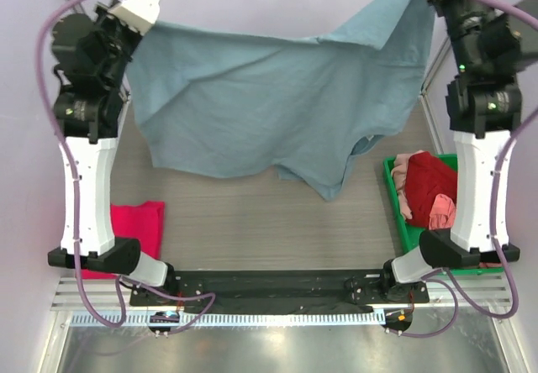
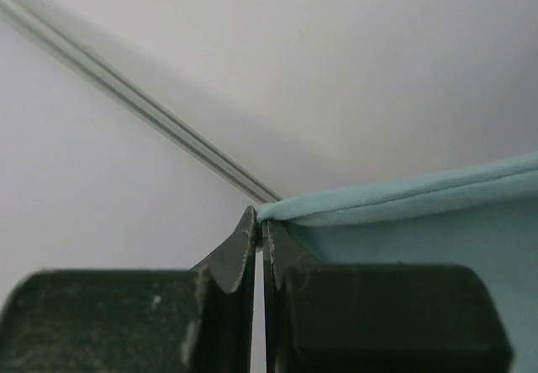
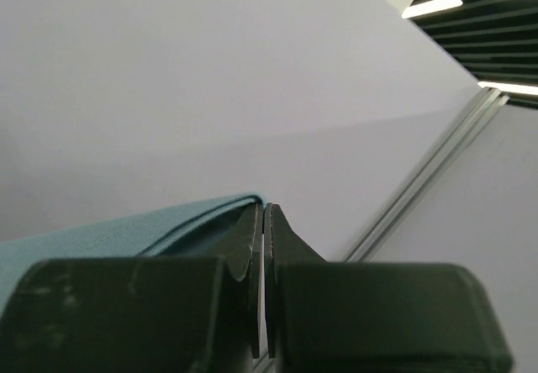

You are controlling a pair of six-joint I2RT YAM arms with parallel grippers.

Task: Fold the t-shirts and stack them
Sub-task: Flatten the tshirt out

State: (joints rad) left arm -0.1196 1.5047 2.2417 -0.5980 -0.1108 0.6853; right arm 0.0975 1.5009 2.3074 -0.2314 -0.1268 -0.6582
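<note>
- Wood-grain table [image 1: 252, 222]: bare boards run through the centre of the top view; neither wrist camera sees it, only pale wall.
- Dusty grey-blue cotton t-shirt [image 1: 269, 104]: up in the air, stretched from 10 o'clock to 1 o'clock between the two arms. Its lower edge hangs towards the centre and it is higher at the right corner. Only the top view shows the full spread.
- Green plastic bin [image 1: 393, 190]: at 4 o'clock, seen from above only, partly behind the right arm.
- Red cloth shirt [image 1: 429, 180]: bunched inside the bin.
- Magenta-pink cloth shirt [image 1: 139, 222]: flat on the table at 8 o'clock, half tucked behind the left arm.
- Salmon-pink cloth shirt [image 1: 443, 212]: crumpled in the bin against the red one.
- Left gripper [image 2: 259, 230]: fingers pinched nearly together on the grey-blue hem, which runs off to 3 o'clock. The top view hides this grip.
- Right gripper [image 3: 263, 218]: fingers clamped narrow, with the folded grey-blue edge entering from 9 o'clock.
</note>
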